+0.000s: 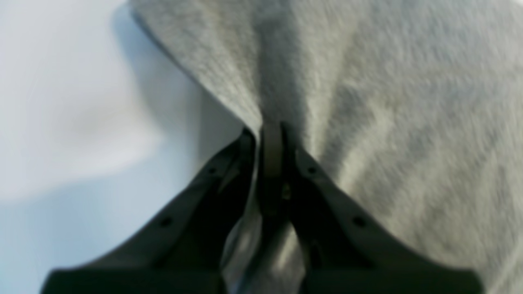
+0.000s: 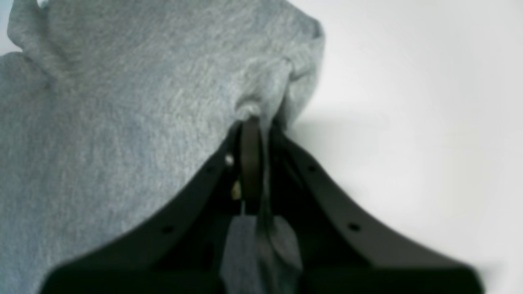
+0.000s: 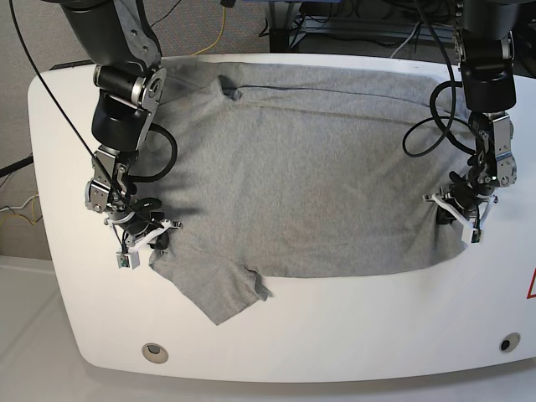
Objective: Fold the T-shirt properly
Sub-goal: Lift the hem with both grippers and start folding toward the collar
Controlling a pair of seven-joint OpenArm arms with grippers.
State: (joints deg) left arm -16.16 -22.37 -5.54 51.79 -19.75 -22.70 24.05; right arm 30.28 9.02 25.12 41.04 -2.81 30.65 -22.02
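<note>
The heather-grey T-shirt (image 3: pixel 301 176) lies spread across the white table (image 3: pixel 352 327), plain side up, with a sleeve (image 3: pixel 222 293) sticking out toward the front left. My right gripper (image 3: pixel 159 239) is at the shirt's left edge, shut on a pinch of its cloth. In the right wrist view the T-shirt (image 2: pixel 122 102) bunches between the fingertips of the right gripper (image 2: pixel 257 120). My left gripper (image 3: pixel 448 213) is shut on the shirt's right edge. In the left wrist view the T-shirt (image 1: pixel 388 102) fans out in folds from the left gripper (image 1: pixel 269 130).
Two round holes (image 3: pixel 154 353) (image 3: pixel 508 342) sit near the table's front edge. A red warning sticker (image 3: pixel 530 286) shows at the right rim. Cables (image 3: pixel 218 33) and equipment lie on the floor behind the table.
</note>
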